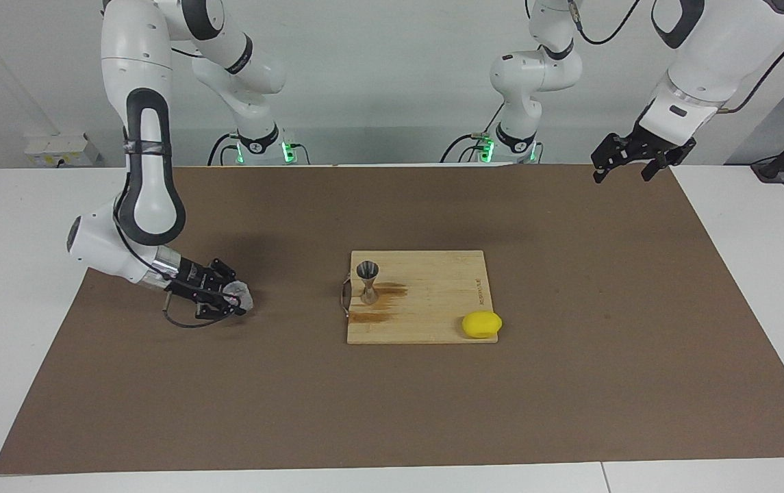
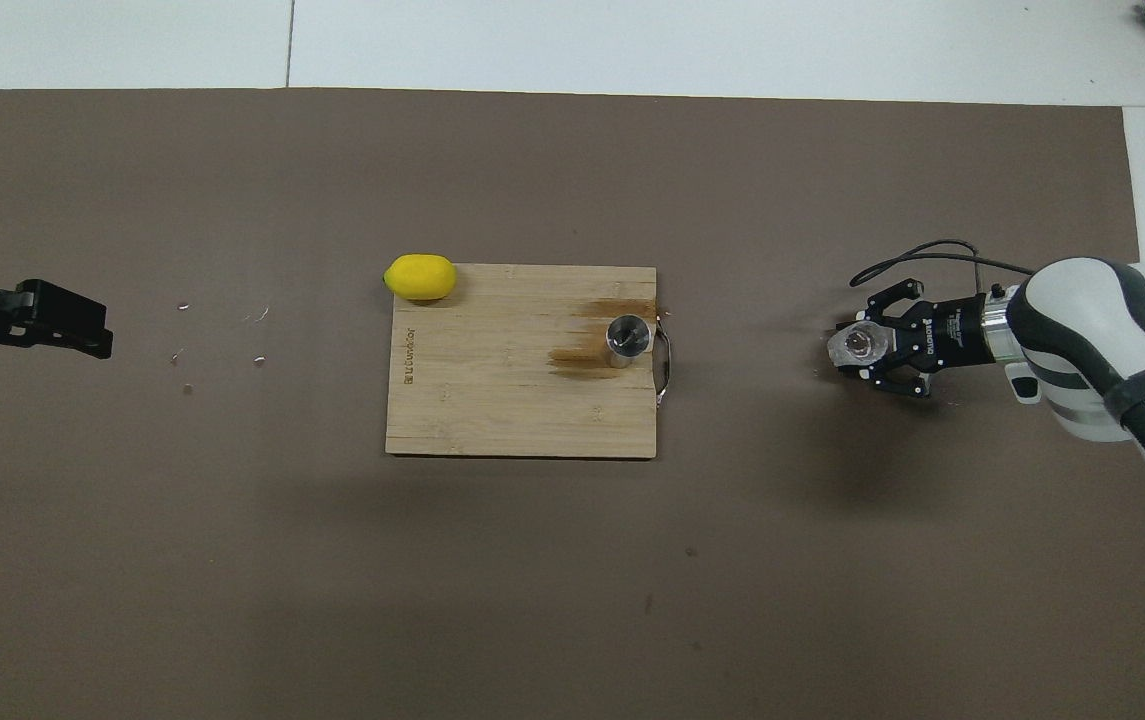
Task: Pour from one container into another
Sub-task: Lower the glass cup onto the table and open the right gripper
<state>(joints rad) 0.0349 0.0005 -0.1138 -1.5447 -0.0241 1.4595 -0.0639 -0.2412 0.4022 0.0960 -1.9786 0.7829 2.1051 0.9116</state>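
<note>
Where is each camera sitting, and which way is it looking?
Facing view: high across the table, looking at both robots; whole arms show, the right gripper low over the mat with the clear cup.
Overhead view: above the robots, looking down; the left gripper shows.
Both share the cutting board, jigger and lemon.

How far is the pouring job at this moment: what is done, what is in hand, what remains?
Looks done: the jigger stands upright on the cutting board, with brown wet stains beside it, so a pour seems made. In hand: the right gripper is shut on the clear cup, low over the mat toward the right arm's end. Left: set the cup down and let go. The left gripper waits open.
</note>
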